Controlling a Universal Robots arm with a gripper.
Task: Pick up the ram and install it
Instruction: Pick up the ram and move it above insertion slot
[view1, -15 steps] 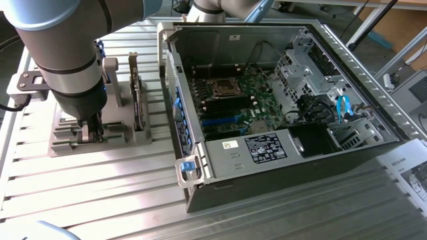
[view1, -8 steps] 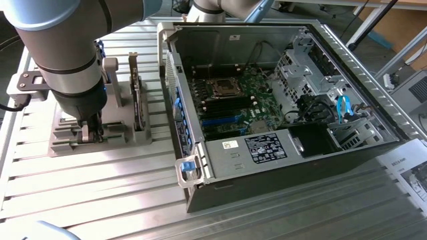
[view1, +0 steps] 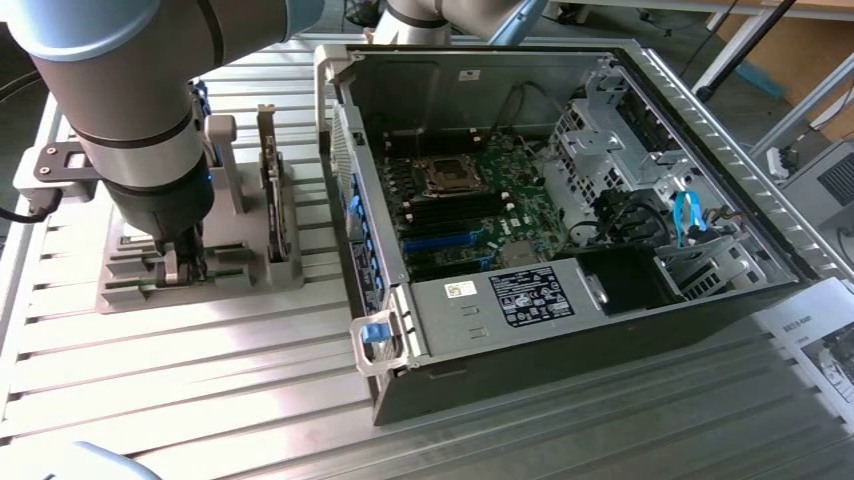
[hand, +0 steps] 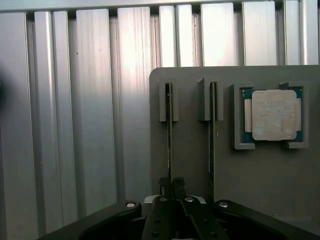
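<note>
1. Right, surface first: ribbed aluminium table (view1: 200, 400), with room floor and furniture legs at upper right of frame. The open PC case (view1: 534, 380) sits centre-right.
2. Grey fixture (view1: 127, 290) is at left of frame on the table, with a CPU (hand: 272, 114) in its pocket.
3. The ram (hand: 170, 135) stands on edge in a fixture slot. Its long axis runs along the slot, parallel to the second stick (hand: 212, 135) beside it.
4. The gripper (hand: 172, 186) has its fingers pressed together, pinching the ram's near end.

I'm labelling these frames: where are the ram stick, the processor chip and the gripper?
ram stick (hand: 170, 140), wrist view, its thin edge.
processor chip (hand: 276, 115), wrist view, middle of its metal lid.
gripper (hand: 172, 185), wrist view, midway between its fingertips.
</note>
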